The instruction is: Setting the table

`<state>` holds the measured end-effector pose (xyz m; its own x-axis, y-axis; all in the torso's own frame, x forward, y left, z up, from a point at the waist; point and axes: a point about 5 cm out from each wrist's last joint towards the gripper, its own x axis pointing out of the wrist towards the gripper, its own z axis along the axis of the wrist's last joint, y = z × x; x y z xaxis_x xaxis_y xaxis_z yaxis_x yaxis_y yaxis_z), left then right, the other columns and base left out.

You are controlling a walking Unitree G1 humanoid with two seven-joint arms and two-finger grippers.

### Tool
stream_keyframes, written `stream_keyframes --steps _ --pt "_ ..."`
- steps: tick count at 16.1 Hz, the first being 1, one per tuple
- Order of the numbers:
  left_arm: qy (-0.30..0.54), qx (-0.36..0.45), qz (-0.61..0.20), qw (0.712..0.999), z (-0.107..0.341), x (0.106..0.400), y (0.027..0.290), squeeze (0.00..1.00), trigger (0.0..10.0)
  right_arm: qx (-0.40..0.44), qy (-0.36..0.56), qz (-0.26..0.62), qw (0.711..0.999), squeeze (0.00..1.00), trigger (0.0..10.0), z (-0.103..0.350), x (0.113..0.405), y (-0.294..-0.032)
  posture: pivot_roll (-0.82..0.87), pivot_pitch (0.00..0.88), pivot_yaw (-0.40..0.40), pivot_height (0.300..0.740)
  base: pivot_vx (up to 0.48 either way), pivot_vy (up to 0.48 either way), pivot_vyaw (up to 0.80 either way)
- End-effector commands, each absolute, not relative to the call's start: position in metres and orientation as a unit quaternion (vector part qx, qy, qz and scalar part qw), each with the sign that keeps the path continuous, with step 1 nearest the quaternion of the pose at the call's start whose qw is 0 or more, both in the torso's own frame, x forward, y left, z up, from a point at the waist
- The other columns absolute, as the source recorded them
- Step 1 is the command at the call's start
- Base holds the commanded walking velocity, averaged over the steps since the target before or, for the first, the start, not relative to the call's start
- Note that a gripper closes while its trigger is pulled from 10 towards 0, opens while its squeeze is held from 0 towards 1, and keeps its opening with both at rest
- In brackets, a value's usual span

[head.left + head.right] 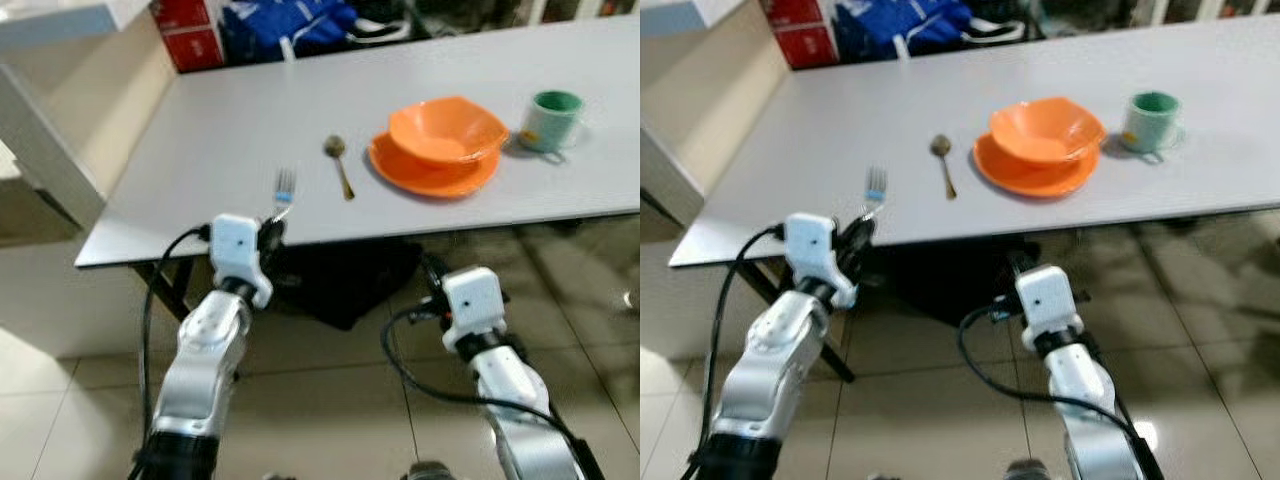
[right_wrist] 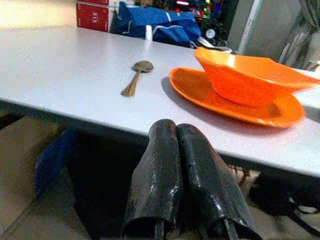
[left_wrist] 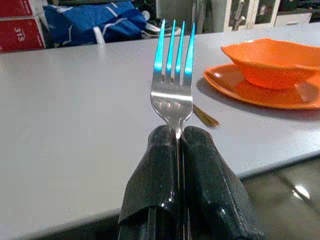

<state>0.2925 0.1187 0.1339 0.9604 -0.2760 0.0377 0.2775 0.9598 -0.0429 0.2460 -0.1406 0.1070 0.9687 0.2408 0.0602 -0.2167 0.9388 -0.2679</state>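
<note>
Grey bench (image 1: 230, 130) carries spoon (image 1: 339, 163), orange bowl (image 1: 446, 130) on orange plate (image 1: 432, 172), green mug (image 1: 552, 118). Left claw (image 3: 177, 137) clamps fork (image 3: 173, 75) at near edge. Right claw (image 2: 176, 140) pressed closed, empty, in front of bench.

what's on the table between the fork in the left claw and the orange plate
A spoon lies between the fork and the plate, clearest in the left eye view.
</note>
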Motion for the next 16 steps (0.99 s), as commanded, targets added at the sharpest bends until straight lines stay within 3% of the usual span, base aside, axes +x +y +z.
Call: stream_keyframes --steps 1,7,12,16 --pt "-0.011 -0.018 -0.127 0.992 0.133 0.294 0.125 0.00 0.0 -0.130 -0.053 0.125 0.982 0.00 10.0 0.108 0.246 -0.135 -0.30 0.027 0.164 0.702 0.431 0.000 0.00" --pt "-0.015 -0.016 -0.141 0.990 0.136 0.297 0.118 0.00 0.0 -0.129 -0.052 0.125 0.982 0.00 10.0 0.106 0.246 -0.134 -0.30 0.026 0.169 0.702 0.469 0.000 0.00" --pt "-0.020 -0.013 -0.143 0.989 0.139 0.300 0.117 0.00 0.0 -0.127 -0.053 0.123 0.983 0.00 10.0 0.105 0.246 -0.134 -0.31 0.017 0.175 0.702 0.000 0.000 0.00" --pt "-0.019 -0.031 -0.130 0.991 0.139 0.304 0.118 0.00 0.0 -0.127 -0.053 0.123 0.983 0.00 10.0 0.105 0.244 -0.134 -0.32 0.009 0.178 0.702 0.373 -0.297 0.00"
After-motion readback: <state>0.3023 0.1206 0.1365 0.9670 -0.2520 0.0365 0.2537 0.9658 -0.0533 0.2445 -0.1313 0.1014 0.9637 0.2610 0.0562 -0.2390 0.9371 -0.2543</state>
